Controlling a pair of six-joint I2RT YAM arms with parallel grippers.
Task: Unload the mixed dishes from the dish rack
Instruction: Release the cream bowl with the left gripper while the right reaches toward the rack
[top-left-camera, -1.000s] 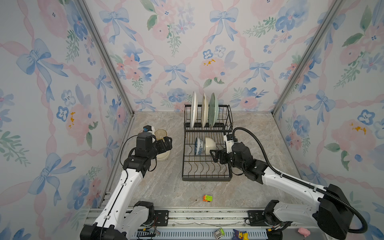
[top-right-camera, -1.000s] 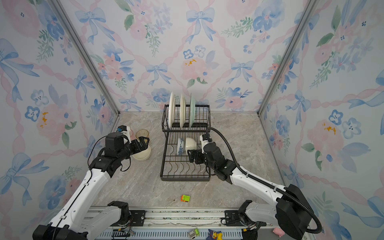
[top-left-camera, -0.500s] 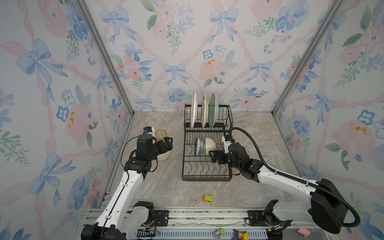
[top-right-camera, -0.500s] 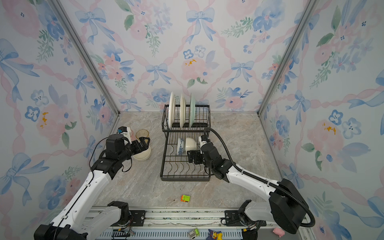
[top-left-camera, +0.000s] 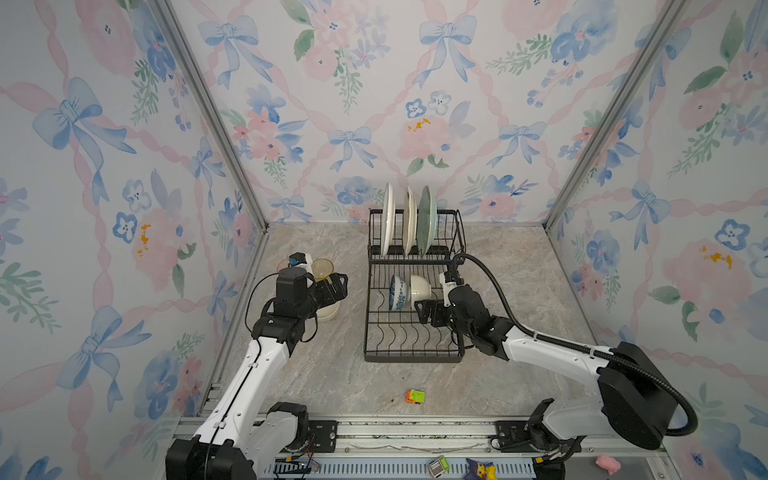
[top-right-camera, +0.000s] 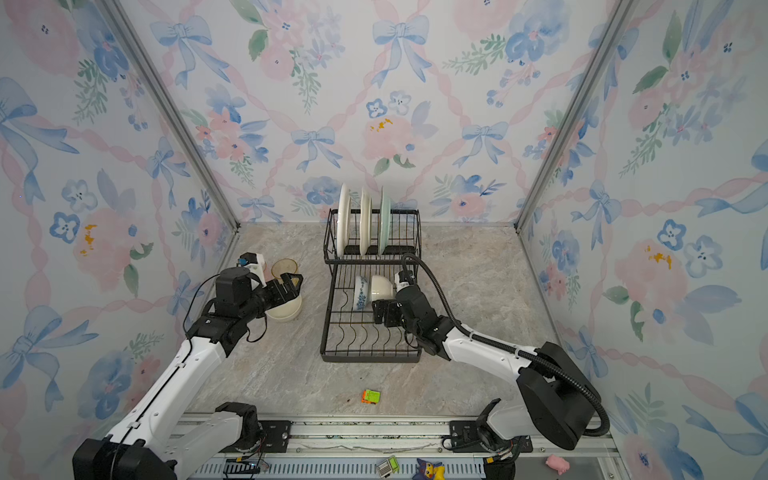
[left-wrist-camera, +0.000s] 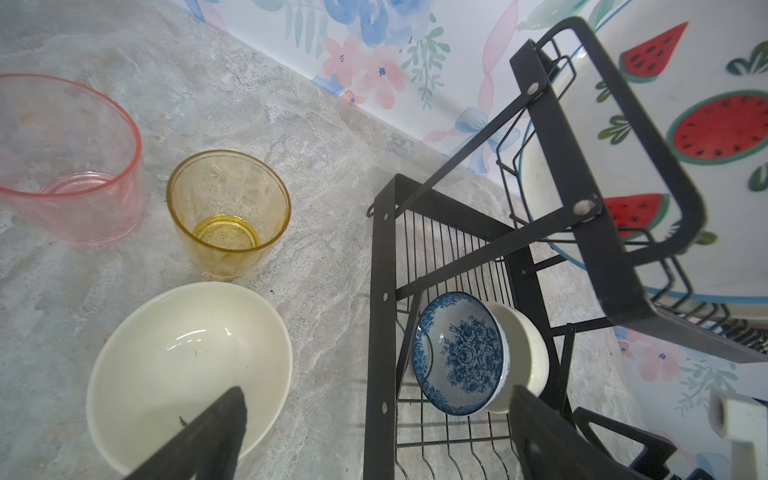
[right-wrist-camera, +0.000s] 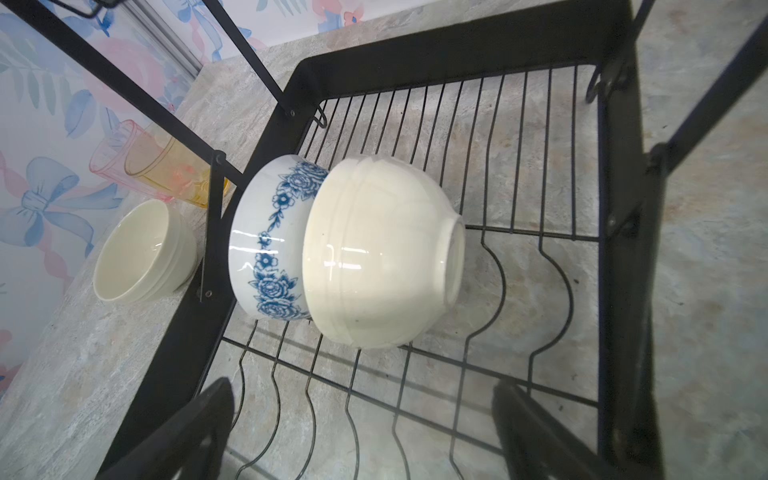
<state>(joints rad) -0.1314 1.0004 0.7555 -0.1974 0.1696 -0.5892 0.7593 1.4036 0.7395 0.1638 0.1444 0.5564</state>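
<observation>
In the black wire dish rack, a blue-patterned bowl and a white ceramic bowl lie touching on their sides in the lower tray; three plates stand upright above. The right gripper, spread, hangs just beside the white ceramic bowl. The left gripper, spread, hovers over a cream bowl near an amber glass tumbler and a pink glass tumbler.

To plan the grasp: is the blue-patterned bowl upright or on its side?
On its side. The blue-patterned bowl lies in the dish rack, opening facing sideways, the white bowl right behind it.
</observation>
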